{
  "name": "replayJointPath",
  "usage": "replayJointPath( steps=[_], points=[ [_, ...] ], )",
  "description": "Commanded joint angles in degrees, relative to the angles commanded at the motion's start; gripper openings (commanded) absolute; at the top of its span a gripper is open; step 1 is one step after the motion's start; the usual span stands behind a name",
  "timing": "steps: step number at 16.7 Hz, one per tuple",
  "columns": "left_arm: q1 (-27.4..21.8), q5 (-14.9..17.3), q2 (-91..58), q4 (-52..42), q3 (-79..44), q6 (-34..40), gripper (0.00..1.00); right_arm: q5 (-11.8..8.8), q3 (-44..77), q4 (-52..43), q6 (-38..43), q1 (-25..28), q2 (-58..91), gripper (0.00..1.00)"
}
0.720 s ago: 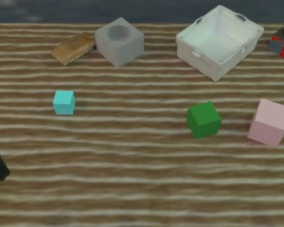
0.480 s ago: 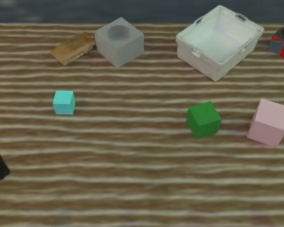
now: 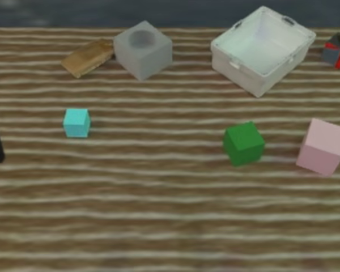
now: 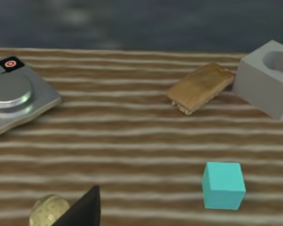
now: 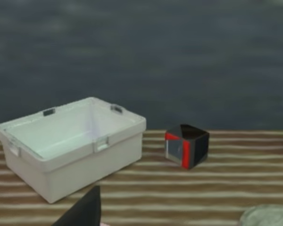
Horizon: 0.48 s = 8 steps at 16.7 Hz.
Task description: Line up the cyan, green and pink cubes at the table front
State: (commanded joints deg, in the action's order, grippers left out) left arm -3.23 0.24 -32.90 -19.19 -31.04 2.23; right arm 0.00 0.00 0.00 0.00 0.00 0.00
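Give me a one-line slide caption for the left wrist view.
Left wrist view: cyan cube on the striped table, with a wooden block, grey hollowed cube and silver scale beyond.

Brown table [image 3: 170,226] being crossed by wavy pale stripes.
Bright cyan is being shown by the smallest cube [image 3: 76,122], dark green by the mid-sized cube [image 3: 243,143], pale pink by the largest cube [image 3: 323,146]; plain grey by the hollowed block [image 3: 143,50], white by the bin [image 3: 262,50], dark grey with red marks by the corner cube [image 3: 336,50], tan by the flat slab [image 3: 88,57].
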Motion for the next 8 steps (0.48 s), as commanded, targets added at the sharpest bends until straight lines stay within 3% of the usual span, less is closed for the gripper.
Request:
replayJointPath(
  steps=[8],
  points=[
    [-4.1,-0.1,-55.1,-27.8,-43.6,2.7,1.0,0.0,0.0,0.0,0.0,0.0,0.0,1.0]
  ],
)
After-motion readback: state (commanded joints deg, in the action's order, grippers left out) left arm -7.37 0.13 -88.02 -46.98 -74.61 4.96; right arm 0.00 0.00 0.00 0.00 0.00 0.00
